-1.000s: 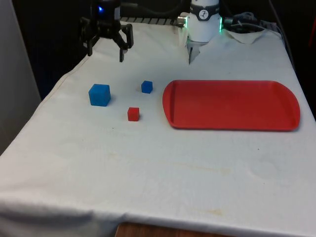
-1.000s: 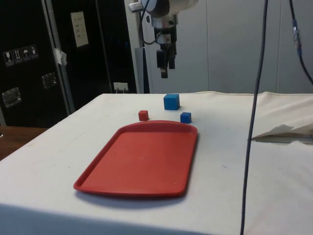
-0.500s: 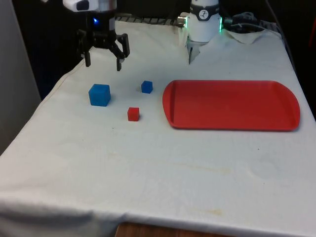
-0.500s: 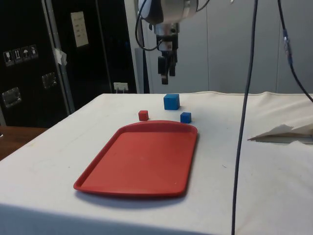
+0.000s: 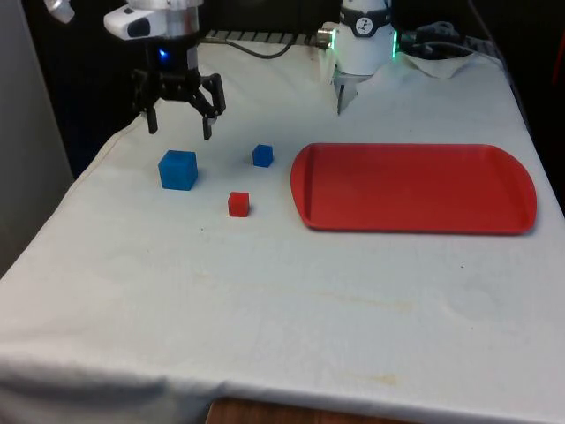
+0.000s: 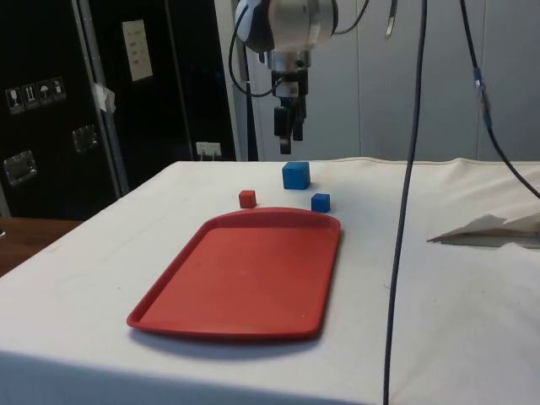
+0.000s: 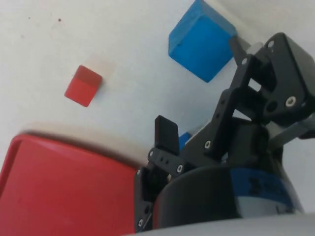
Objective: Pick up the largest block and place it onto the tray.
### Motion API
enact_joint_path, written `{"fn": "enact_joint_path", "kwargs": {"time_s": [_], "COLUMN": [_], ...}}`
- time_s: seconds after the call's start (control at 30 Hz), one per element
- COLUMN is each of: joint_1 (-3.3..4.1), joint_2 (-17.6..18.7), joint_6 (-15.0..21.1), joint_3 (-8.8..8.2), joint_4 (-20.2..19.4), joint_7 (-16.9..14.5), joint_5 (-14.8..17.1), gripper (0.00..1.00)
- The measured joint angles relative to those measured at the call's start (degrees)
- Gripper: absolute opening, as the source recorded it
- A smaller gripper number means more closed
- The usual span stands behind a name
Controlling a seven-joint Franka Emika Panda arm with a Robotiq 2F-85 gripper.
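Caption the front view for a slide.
Open black two-finger gripper hovers above the large blue cube; small blue cube, small red cube and red plastic tray wait nearby.

Bare cloth [image 5: 265, 291] rings the large blue block [image 5: 178, 170]; small cubes [image 5: 238, 204] sit apart.

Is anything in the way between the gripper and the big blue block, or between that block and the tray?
Nothing blocks the open gripper, which hangs above the big blue block. The small blue block and red block sit between it and the tray; lifting over them should clear.
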Motion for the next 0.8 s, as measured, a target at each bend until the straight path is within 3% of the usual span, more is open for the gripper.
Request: {"fn": "enact_joint_path", "kwargs": {"time_s": [0.53,0.8], "joint_1": [-0.97,-1.89], "joint_2": [6.5,10.2], "joint_6": [-1.7,-3.2], "joint_3": [-0.34,-1.09], "joint_4": [2.9,5.3], "joint_7": [-5.8,-9.7], "joint_5": [7.6,11.5], "gripper": [1.0,1.0]}}
